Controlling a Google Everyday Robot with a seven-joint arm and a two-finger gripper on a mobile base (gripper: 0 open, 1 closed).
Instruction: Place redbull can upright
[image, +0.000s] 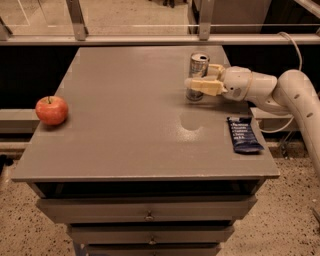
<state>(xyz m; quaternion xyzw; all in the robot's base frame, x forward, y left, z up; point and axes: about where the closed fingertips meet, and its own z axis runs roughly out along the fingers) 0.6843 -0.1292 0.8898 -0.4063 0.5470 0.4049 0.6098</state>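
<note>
The redbull can (198, 64) is a slim silver can standing upright on the grey table (125, 115), at the back right. My gripper (200, 76) reaches in from the right and is open around the can's middle. One pale finger (204, 85) crosses in front of the can and the other shows behind it. The can's base is at the table top. The white arm (290, 92) stretches off to the right edge.
A red apple (51, 110) sits near the table's left edge. A dark blue flat snack wrapper (243, 134) lies near the right edge, in front of the arm. A metal railing (150, 39) runs behind the table. Drawers (147, 215) are below the front edge.
</note>
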